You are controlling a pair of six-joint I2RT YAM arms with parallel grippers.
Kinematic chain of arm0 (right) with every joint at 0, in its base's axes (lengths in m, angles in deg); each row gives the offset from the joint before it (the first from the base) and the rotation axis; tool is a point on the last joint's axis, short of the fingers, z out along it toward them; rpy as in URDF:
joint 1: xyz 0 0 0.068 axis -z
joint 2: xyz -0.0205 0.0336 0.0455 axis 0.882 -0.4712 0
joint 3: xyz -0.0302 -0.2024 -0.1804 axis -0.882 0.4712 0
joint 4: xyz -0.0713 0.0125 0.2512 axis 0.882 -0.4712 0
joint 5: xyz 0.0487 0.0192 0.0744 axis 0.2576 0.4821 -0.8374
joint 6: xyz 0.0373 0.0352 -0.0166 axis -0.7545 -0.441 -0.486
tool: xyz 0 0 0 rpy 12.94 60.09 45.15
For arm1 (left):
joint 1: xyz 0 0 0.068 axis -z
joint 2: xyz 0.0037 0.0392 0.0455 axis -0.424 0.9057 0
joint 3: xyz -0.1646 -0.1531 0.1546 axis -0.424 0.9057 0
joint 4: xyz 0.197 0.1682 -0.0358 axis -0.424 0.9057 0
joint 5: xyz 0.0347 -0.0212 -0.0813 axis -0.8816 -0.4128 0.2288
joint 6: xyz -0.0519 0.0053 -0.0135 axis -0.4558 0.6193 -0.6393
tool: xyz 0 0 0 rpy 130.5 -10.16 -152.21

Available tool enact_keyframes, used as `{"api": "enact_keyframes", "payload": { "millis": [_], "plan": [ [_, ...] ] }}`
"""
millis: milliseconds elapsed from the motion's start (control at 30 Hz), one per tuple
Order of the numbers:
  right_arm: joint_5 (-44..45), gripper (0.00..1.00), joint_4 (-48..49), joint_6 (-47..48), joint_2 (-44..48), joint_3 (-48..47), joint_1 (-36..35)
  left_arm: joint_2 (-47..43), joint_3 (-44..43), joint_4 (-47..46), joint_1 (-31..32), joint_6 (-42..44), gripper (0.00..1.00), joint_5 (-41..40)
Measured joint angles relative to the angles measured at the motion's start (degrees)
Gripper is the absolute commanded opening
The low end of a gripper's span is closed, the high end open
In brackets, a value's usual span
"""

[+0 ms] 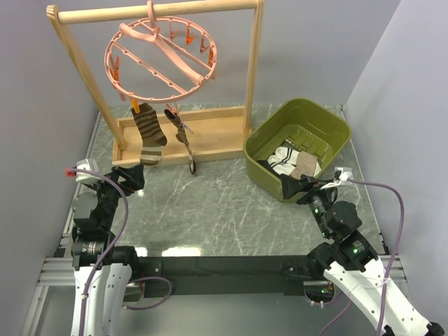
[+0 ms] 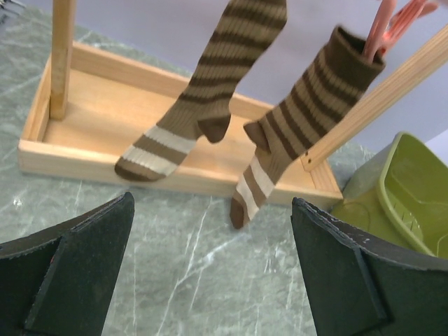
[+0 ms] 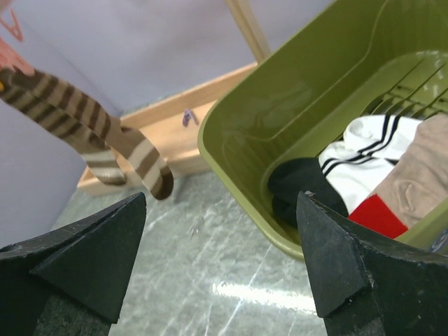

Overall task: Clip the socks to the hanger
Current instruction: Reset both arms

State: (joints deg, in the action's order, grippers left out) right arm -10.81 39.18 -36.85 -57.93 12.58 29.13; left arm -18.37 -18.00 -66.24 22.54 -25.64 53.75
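Top external: both socks (image 1: pixel 149 133) hang clipped under the hanger (image 1: pixel 170 53) on the wooden rack (image 1: pixel 150 12), so the task looks done. Left gripper (image 1: pixel 131 177) and right gripper (image 1: pixel 297 186) both gape wide, empty, well clear of the socks

Open desk (image 1: pixel 210 203) runs across the middle and near edge, wooden rack (image 1: pixel 253 63) walls off the far edge, socks (image 1: pixel 149 129) dangle over its tray, green bin (image 1: pixel 262 162) blocks the far right corner
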Motion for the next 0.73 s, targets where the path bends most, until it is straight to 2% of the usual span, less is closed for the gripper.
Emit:
{"api": "enact_keyframes", "payload": {
  "millis": [267, 467, 667, 733],
  "plan": [
    [-4.15, 0.94, -1.14, -1.42, 2.67, 2.99, 0.0, -5.77, 3.19, 2.4, 0.0, 0.11, 0.99, 0.98],
    [-5.6, 0.94, -0.94, -1.6, 10.16, 7.69, 0.0, -13.18, 4.72, 3.19, 0.0, 0.48, 0.99, 0.28],
    [-5.49, 0.95, -0.42, -1.51, 13.14, 8.61, 0.0, -13.6, 5.25, 3.63, 0.0, 1.44, 0.99, 0.33],
    [-5.31, 0.98, -0.48, -1.57, 13.14, 8.61, 0.0, -12.87, 5.25, 3.67, 0.0, 1.64, 0.99, 0.37]
  ]
}}
